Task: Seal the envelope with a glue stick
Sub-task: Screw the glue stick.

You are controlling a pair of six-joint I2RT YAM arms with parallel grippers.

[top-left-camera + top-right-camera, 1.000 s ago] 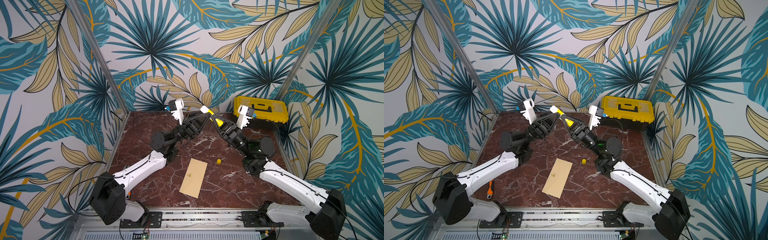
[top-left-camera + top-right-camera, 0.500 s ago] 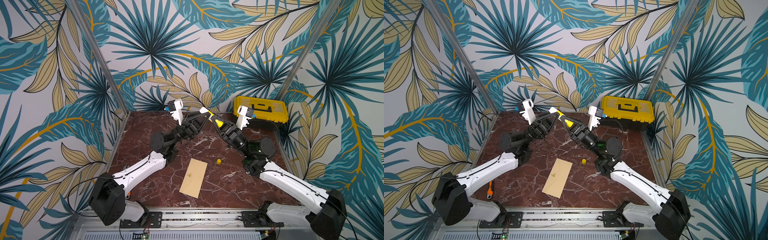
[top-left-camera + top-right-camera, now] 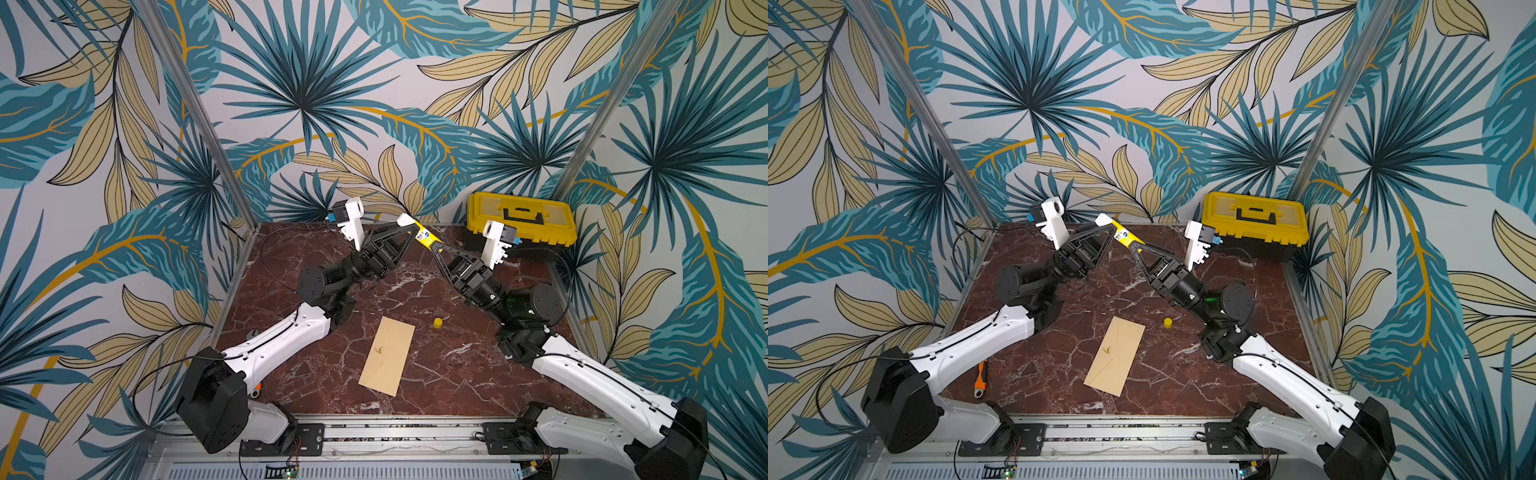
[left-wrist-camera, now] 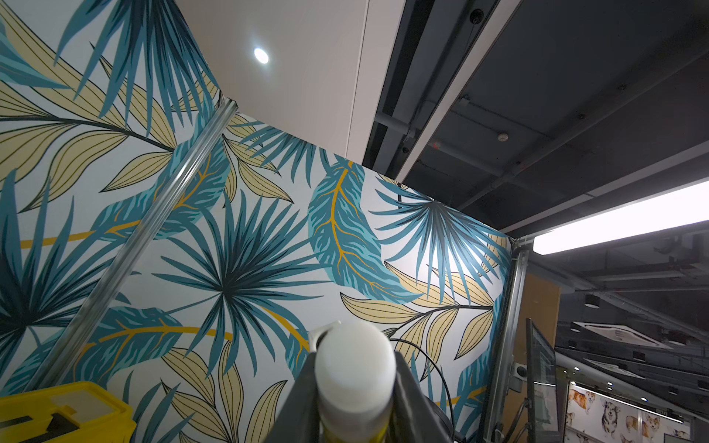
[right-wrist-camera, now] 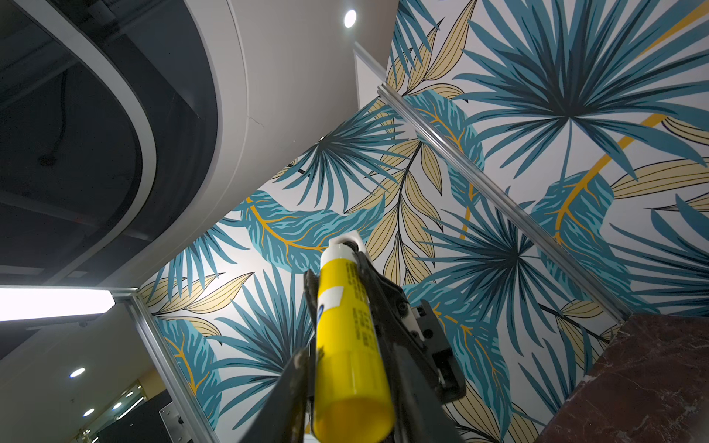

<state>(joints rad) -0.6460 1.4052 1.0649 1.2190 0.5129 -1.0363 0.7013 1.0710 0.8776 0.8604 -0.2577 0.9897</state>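
Left pincer (image 3: 406,224) clamped on white tip of glue stick (image 3: 422,235), right pincer (image 3: 433,246) on yellow body, aloft over bench (image 3: 457,374) back edge. Envelope (image 3: 387,355) flat mid-bench, toward front edge. Advised: loosening one grip only after confirming other.

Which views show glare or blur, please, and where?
Left wrist view: the glue stick is soft at its white tip, a strip light blown out; right wrist view: another strip light glares, the stick's near end blurred; both top views: evenly lit, envelope crisp.
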